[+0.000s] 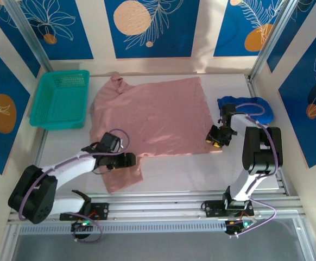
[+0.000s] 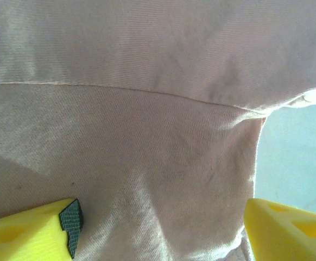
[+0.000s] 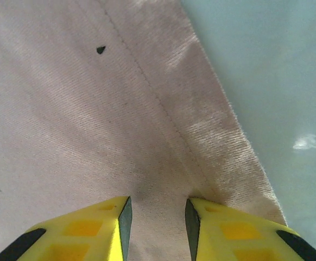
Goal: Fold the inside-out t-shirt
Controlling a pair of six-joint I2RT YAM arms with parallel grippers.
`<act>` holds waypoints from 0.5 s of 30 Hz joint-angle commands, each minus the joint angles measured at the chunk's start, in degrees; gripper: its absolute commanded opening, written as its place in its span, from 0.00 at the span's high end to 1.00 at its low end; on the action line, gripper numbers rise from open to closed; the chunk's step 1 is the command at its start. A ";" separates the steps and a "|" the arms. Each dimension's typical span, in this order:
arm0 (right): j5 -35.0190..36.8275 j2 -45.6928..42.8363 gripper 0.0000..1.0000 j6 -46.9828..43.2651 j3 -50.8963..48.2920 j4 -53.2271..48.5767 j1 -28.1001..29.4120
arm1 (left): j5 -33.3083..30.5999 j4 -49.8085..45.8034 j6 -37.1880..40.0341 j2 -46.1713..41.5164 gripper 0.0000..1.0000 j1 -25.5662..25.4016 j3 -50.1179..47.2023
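Note:
The inside-out t-shirt [image 1: 152,117] lies spread flat in the middle of the table, salmon pink, with one sleeve reaching toward the near left. My left gripper [image 1: 126,159] hovers over that sleeve where it joins the body. Its jaws stand wide open above the cloth [image 2: 163,163] and a seam, and the left gripper [image 2: 160,228] holds nothing. My right gripper [image 1: 216,137] rests on the shirt's near right corner, by the stitched hem [image 3: 163,103]. The right gripper [image 3: 158,217] has its yellow fingers pressed onto the cloth, a narrow gap between them with fabric lying in it.
A teal basket [image 1: 60,100] stands at the far left of the table. A royal-blue garment [image 1: 250,106] lies bunched at the far right, just behind the right arm. Bare white table [image 1: 179,174] shows in front of the shirt.

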 commanded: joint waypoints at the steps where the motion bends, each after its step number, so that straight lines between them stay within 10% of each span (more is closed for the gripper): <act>1: 2.68 -2.09 0.65 2.09 -3.08 -0.39 -0.76 | -1.12 -7.33 -1.96 -2.89 0.21 -1.11 -0.30; 15: 5.24 -18.97 0.47 3.82 -10.07 -2.91 -4.09 | -12.32 -16.13 2.73 -9.00 0.19 -0.87 8.62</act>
